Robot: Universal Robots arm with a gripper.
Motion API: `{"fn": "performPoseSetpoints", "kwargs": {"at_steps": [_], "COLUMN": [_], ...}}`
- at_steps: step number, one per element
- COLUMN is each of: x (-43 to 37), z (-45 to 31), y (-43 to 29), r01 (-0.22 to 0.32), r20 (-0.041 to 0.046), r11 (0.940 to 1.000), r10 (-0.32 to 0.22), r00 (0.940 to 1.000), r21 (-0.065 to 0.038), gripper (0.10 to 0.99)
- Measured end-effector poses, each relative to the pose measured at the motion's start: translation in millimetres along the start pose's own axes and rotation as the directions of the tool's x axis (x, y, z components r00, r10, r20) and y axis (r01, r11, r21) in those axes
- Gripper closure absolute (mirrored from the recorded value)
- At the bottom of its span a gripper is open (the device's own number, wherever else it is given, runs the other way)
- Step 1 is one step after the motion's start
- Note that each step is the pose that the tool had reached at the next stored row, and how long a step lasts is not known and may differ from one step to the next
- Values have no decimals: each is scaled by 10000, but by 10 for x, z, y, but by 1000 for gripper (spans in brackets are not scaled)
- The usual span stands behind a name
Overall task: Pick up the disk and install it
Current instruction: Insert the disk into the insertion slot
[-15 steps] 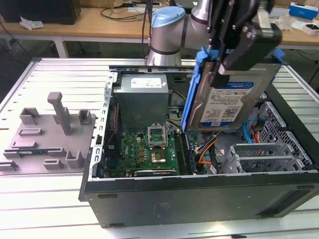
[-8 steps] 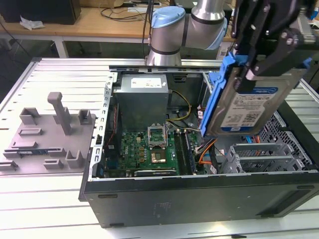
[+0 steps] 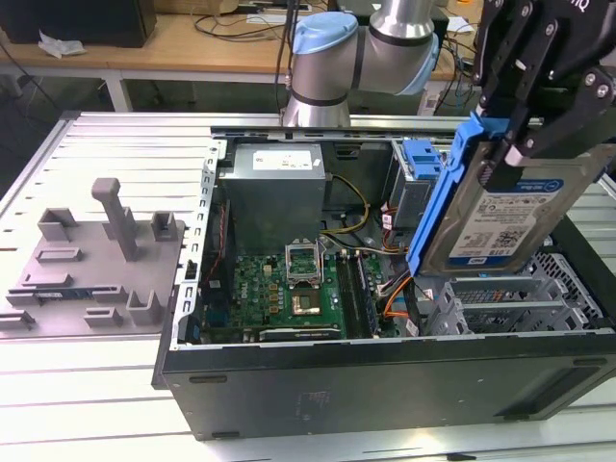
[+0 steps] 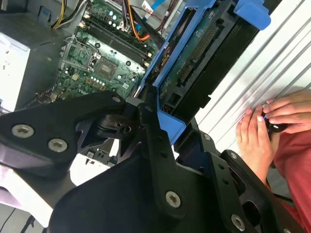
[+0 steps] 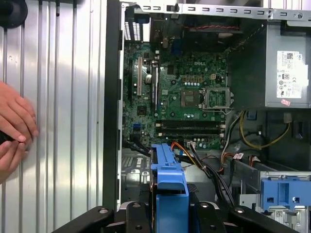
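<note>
Now the black end effector is clamped on the flat silver, blue-bracketed disk — tilted on edge, long axis angled steeply down twd the grey metal drive cage beneath it, in the open black PC case.

Disk above computer case (tilted)

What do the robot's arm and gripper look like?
The arm is a thick silver-grey tube with light blue caps at its joints. The gripper is matte black, built of angular linked plates fastened with silver screws.
</note>
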State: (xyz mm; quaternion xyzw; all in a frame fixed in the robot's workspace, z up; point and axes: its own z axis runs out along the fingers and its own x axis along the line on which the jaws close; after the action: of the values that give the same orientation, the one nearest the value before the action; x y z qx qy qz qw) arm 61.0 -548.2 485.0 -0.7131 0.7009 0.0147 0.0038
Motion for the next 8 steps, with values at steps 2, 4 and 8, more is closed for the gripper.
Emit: {"fn": "performPoseSetpoints", "kwargs": {"at_steps": [2,4,8], "x": [3,4,7], "z": [7,9,15], "y": [-32,-32,-35], "r01": [11,10,11], "r20": [0,1,26], "r11": [10000,10000,10000], "r10": [-11,-10,-11], "r00": [10000,10000,10000], "r21": [3,3,12], "gripper": [718,718,718]}}
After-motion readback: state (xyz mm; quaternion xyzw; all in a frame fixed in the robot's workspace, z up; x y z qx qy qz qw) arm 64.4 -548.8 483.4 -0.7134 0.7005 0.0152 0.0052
